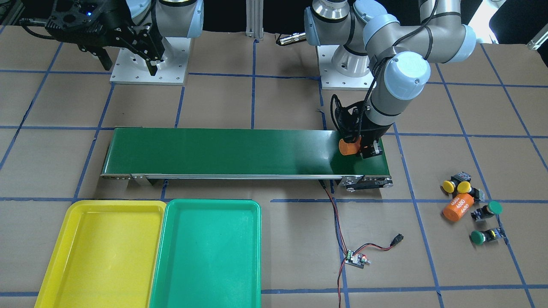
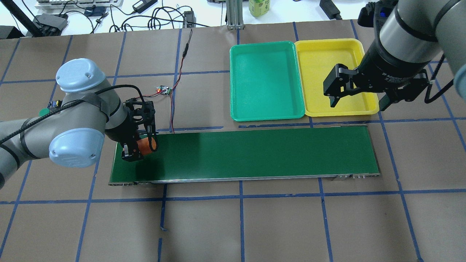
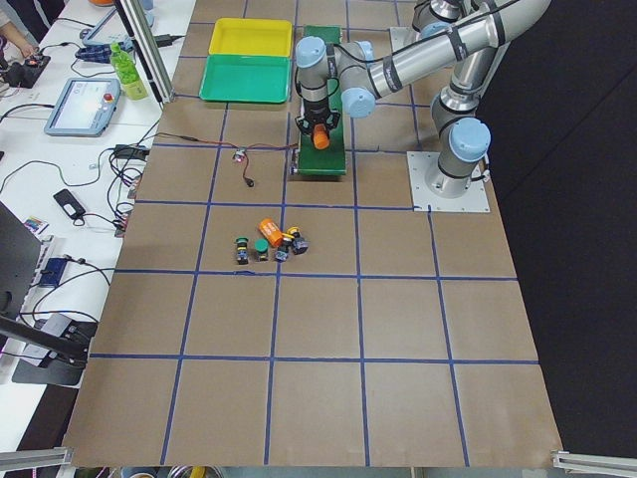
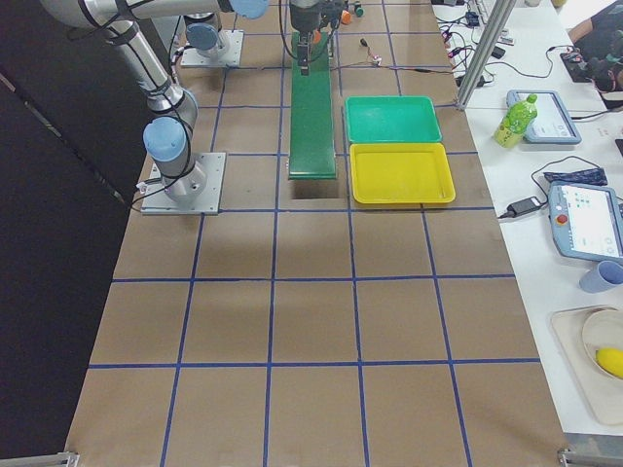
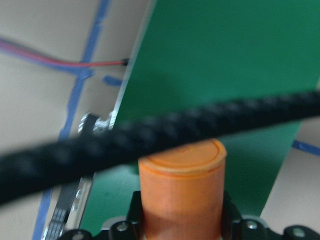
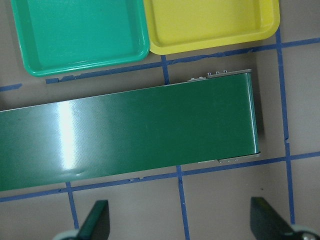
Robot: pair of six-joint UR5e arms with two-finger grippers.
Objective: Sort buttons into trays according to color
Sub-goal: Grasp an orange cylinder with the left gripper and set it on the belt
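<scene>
Exterior front-facing view: the four buttons are seen on the bare counter (image 1: 278, 102), at the right of that view, well past the right end of the conveyor belt (image 1: 239, 149) and on its near side; the two yellow-capped buttons (image 1: 448, 185) lie touching each other, and the two green-capped buttons (image 1: 494, 208) lie just nearer, all tipped on their sides; a printed orange cylinder (image 1: 458, 207) lies between the two pairs, just beside the yellow caps.

The buttons are judged light, stiff and hard to damage; the domed caps look smooth and are likely to slip, so a hold is better taken across the flat faces of the dark switch body; the crowding is judged a hindrance, since a neighbour may be nudged.

The left end effector (image 1: 359, 149) is closed on a plain orange cylinder (image 1: 346, 147), low over the right end of the belt; the buttons are well apart from it, off to the right and nearer.

The right end effector (image 2: 358, 103) is spread wide and holds nothing; it hangs at the belt's other end, where the yellow tray (image 1: 98, 252) and the teal-green tray (image 1: 205, 252) sit side by side with nothing seen in them; the buttons lie at the opposite end of the counter from it.
</scene>
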